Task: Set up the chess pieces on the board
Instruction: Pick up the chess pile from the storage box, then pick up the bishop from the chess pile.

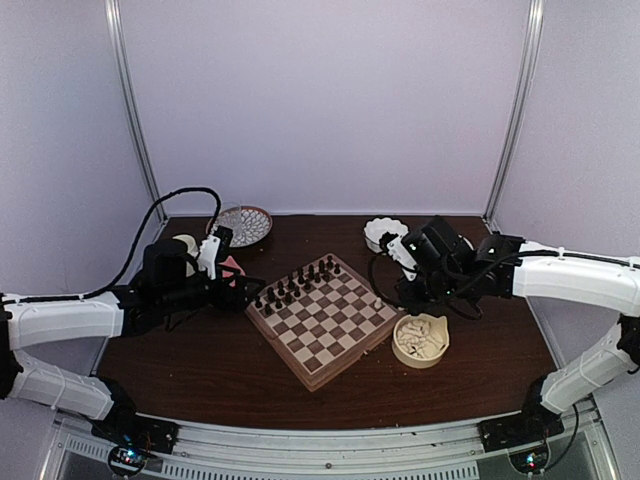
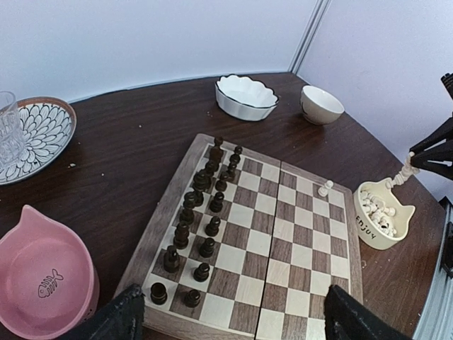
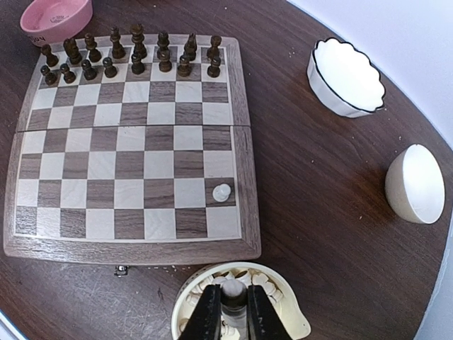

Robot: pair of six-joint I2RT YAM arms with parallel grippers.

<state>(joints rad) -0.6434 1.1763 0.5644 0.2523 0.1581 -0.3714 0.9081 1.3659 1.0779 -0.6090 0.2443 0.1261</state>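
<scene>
The board lies tilted at the table's middle. Dark brown figures fill its two rows on the left arm's side. One cream-white chess piece stands alone on a dark square near the opposite corner. A cream cat-eared bowl just off that edge holds several more white chess pieces. My right gripper hangs over this bowl, shut on a white chess piece held upright between its fingers. My left gripper is open over the board's edge by the dark figures, with nothing between its fingers.
A pink fish-print bowl sits left of the board. Behind it, a patterned plate carries a glass. A white scalloped bowl and a small plain white bowl stand beyond the board's far right side.
</scene>
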